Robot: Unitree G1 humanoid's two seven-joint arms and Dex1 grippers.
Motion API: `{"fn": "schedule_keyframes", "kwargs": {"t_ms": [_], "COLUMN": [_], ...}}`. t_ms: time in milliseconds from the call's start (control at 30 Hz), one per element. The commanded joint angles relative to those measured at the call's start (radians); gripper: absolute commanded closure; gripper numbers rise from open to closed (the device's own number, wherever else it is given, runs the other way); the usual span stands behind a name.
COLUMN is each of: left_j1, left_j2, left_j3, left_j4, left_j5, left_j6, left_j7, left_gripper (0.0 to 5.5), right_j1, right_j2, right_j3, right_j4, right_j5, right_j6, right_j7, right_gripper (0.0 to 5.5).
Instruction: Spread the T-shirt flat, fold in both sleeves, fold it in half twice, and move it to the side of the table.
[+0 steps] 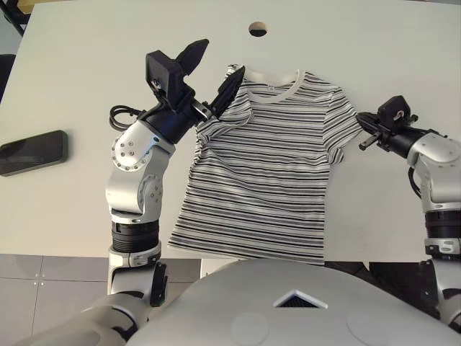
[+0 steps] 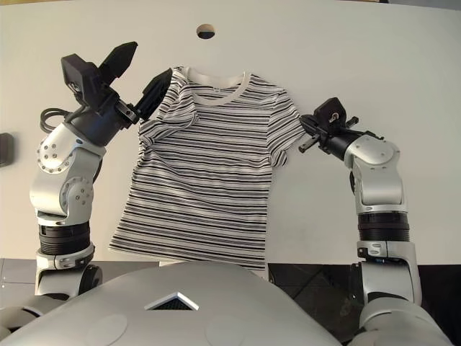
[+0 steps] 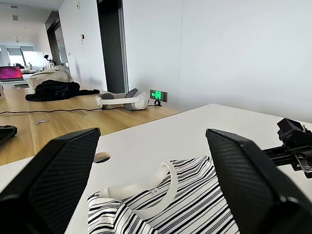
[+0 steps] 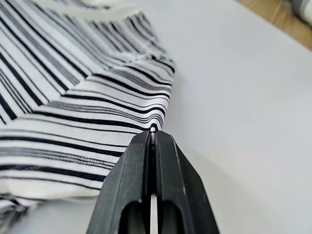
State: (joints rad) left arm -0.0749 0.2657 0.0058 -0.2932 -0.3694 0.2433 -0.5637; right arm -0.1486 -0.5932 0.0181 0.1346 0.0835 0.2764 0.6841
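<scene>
A black-and-white striped T-shirt (image 1: 263, 169) lies face up on the white table (image 1: 94, 58), collar at the far side. Its left shoulder and sleeve (image 1: 216, 122) are bunched and folded inward. My left gripper (image 1: 209, 72) hovers open over that shoulder, fingers wide apart; in its wrist view the collar (image 3: 161, 187) lies between the fingers (image 3: 58, 180). My right gripper (image 1: 362, 128) is at the right sleeve (image 1: 344, 130), shut on the sleeve's hem (image 4: 146, 117), low over the table.
A dark phone (image 1: 32, 151) lies at the table's left edge. A round cable hole (image 1: 257, 29) sits beyond the collar. A black cable (image 1: 121, 115) loops by my left arm. The table's near edge runs just below the shirt's hem.
</scene>
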Motion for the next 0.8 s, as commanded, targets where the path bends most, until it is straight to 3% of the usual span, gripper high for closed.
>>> {"fn": "schedule_keyframes", "kwargs": {"t_ms": [33, 233, 367, 800], "left_j1": [-0.003, -0.005, -0.004, -0.002], "left_j2": [0.005, -0.001, -0.016, -0.024], "left_j3": [-0.005, -0.008, -0.005, -0.010], "left_j4": [0.013, 0.032, 0.040, 0.028], "left_j5": [0.004, 0.001, -0.029, -0.045], "left_j6": [-0.012, -0.015, 0.012, 0.037], "left_j7": [-0.002, 0.003, 0.007, 0.018], "left_gripper": [1.49, 1.49, 1.49, 1.49], "right_j1": [-0.027, -0.064, -0.132, -0.261], "right_j2": [-0.005, 0.030, 0.115, 0.318], "right_j3": [-0.011, 0.031, 0.091, 0.187], "right_j4": [-0.108, -0.196, -0.222, 0.030], "right_j5": [0.035, 0.065, 0.090, 0.037], "right_j6": [0.076, 0.158, 0.212, 0.156], "right_j7": [0.018, 0.029, 0.020, -0.062], "right_gripper": [5.39, 5.39, 5.39, 5.39]}}
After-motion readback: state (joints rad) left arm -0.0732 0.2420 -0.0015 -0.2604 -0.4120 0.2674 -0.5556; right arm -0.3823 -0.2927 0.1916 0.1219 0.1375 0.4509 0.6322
